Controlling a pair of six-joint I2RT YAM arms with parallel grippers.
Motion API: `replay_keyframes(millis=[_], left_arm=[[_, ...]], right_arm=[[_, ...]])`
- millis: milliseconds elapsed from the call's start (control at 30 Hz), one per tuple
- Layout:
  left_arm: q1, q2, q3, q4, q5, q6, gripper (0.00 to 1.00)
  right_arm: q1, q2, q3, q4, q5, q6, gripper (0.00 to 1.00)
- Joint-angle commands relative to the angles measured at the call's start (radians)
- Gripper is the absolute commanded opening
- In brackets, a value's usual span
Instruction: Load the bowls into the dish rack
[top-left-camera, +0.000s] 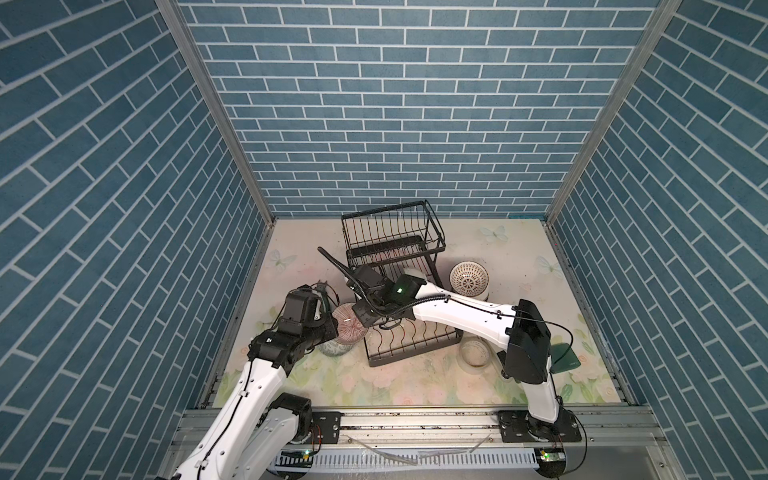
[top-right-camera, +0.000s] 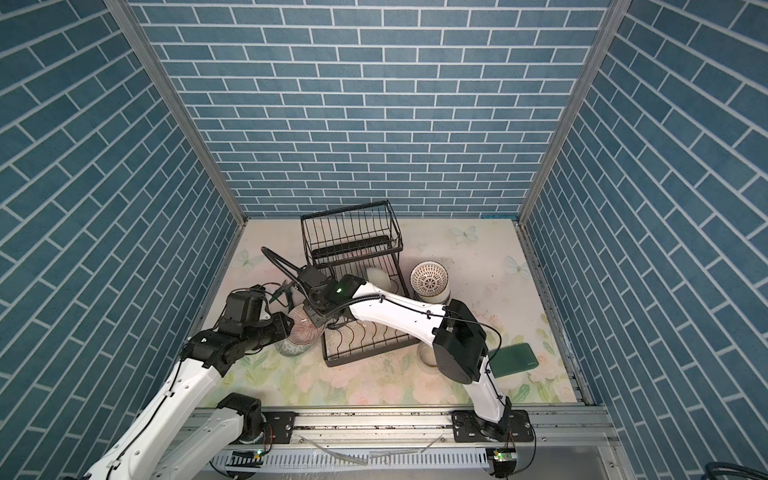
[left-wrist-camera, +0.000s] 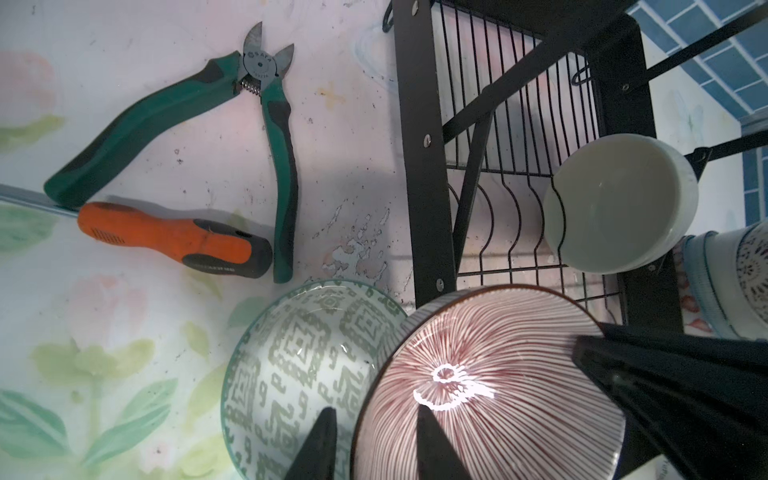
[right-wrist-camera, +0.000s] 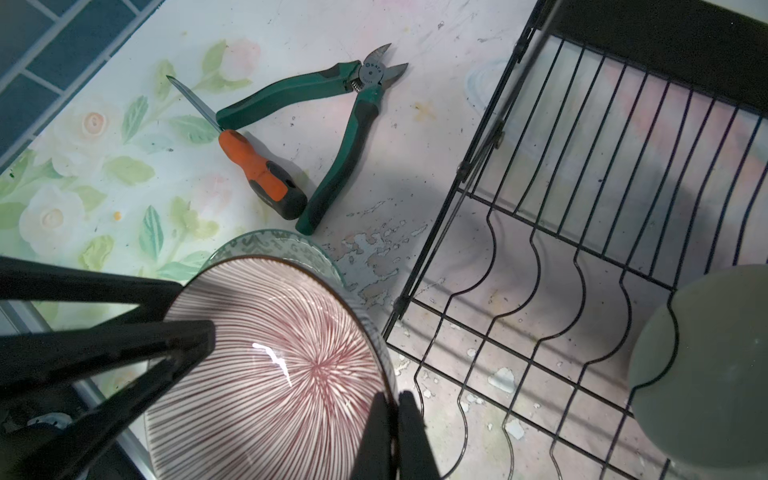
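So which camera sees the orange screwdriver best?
The right wrist view: the orange screwdriver shows whole there, handle and metal shaft. The left wrist view shows its handle and only part of the shaft. I cannot find it in either top view.

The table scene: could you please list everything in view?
dish rack: one, black, mid-table
brown-striped bowl: one, red-brown on white, above the patterned bowl
patterned bowl: one, grey-green on white, left of the rack
pale bowl: one, pale green, in the rack's lower tray
lattice bowl: one, white and dark, stacked right of the rack
cream bowl: one, cream, front right of the rack
cutters: one, green-handled, left of the rack
screwdriver: one, orange and black, beside the cutters
flat slab: one, dark green, far right
left hand: one, black, open astride the striped rim
right hand: one, black, shut on that rim
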Motion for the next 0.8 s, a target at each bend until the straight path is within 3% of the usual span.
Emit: replay_keyframes(millis=[0, 167, 467, 767], left_arm=[[0.0, -0.01, -0.008, 0.005, -0.005, 0.001, 0.39], [0.0, -0.024, -0.006, -0.001, -0.013, 0.001, 0.49], [0.001, -0.089, -0.006, -0.002, -0.052, -0.018, 0.87], [0.001, -0.097, -0.009, 0.008, -0.065, -0.027, 0.96]], right_arm=[[0.005, -0.072, -0.034, 0.017, 0.021, -0.013, 0.0], [0.005, -0.099, -0.051, 0.02, 0.052, -0.019, 0.0], [0.006, -0.161, -0.093, 0.019, 0.111, -0.034, 0.0], [0.004, -0.219, -0.167, -0.02, 0.217, -0.038, 0.0]])
